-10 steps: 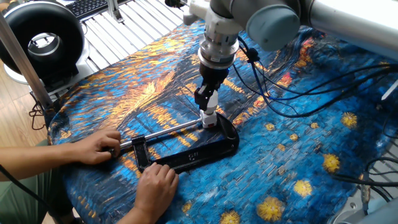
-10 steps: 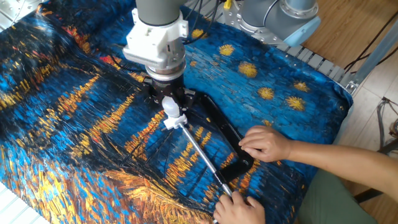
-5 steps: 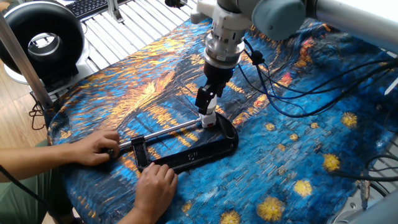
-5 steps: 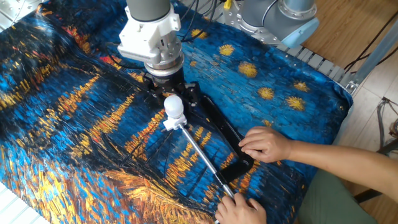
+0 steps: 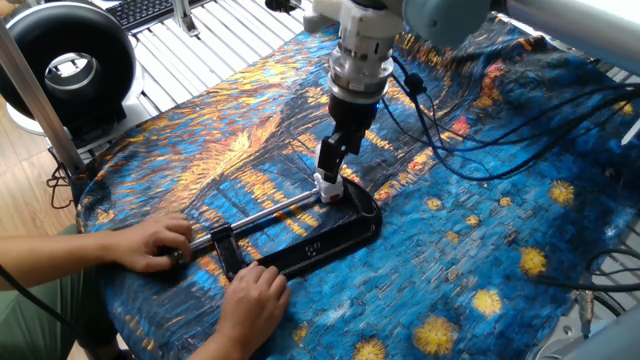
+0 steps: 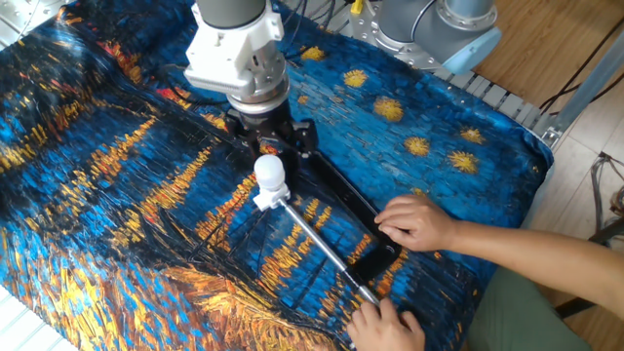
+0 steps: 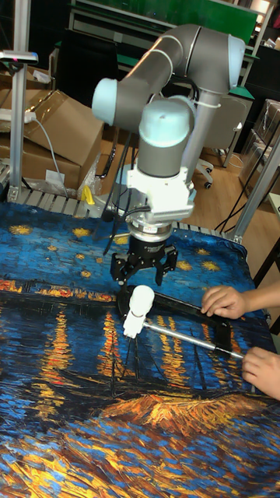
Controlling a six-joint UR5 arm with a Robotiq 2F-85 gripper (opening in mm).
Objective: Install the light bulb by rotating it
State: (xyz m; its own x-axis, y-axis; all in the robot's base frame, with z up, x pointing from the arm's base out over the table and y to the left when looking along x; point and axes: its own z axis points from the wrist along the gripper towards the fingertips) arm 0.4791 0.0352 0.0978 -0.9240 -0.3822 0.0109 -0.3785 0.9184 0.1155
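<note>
The light bulb (image 6: 269,173) stands upright with its frosted dome showing, seated in a white socket block (image 6: 263,200). The socket sits at the jaw end of a black clamp (image 6: 341,200) on the painted cloth. My gripper (image 6: 271,146) hangs just above and behind the bulb, open, fingers spread to either side and touching nothing. In the tall fixed view the bulb (image 7: 141,299) sits below the open gripper (image 7: 144,270). In one fixed view the gripper (image 5: 330,162) hides most of the bulb.
A person's two hands (image 6: 414,222) (image 5: 250,295) hold the clamp's frame (image 5: 320,240) and its silver screw rod (image 7: 187,333). Black cables (image 5: 450,140) trail over the cloth beside the arm. A black round fan (image 5: 65,60) stands off the table's corner.
The gripper was shut on the bulb a second ago; it has opened, let go and risen slightly. The hand on the rod's handle shifted a little.
</note>
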